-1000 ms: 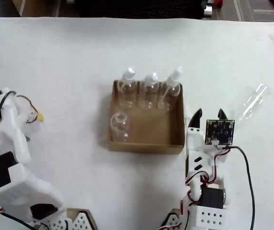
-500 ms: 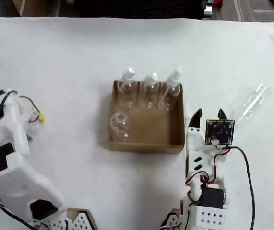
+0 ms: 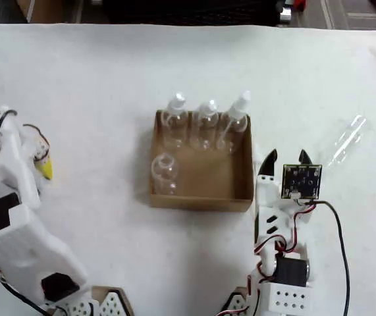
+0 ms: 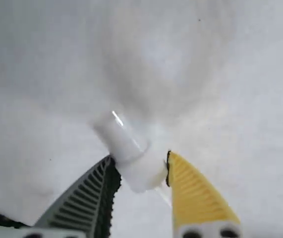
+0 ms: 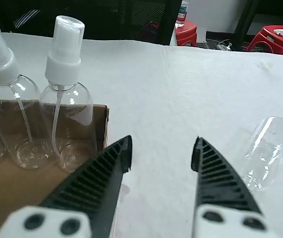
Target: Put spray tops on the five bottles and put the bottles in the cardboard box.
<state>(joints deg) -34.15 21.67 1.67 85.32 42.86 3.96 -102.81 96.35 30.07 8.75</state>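
Note:
The cardboard box [image 3: 201, 197] stands mid-table. Along its far wall are three clear bottles with white spray tops [image 3: 205, 122], two of them also seen as capped bottles [image 5: 64, 119]. A fourth bottle [image 3: 163, 172], without a top, stands in the box's near left corner. A clear bottle [image 3: 347, 139] lies on its side on the cloth to the right, and appears as a clear bottle [image 5: 265, 148] beside my right gripper [image 5: 161, 148]. That right gripper [image 3: 288, 157] is open and empty, just right of the box. At the table's left my left gripper [image 4: 140, 163] is shut on a white spray top [image 4: 129, 153]; its yellow finger [image 3: 44, 169] shows from above.
A white cloth [image 3: 108, 79] covers the table, with open room behind the box and between the box and the left arm. A cable [image 3: 339, 243] trails beside the right arm's base. Red stools [image 5: 275, 37] and dark furniture stand beyond the far edge.
The left arm has shifted, and its yellow finger has come slightly nearer the table's front. The right arm, the box and the bottles have not moved.

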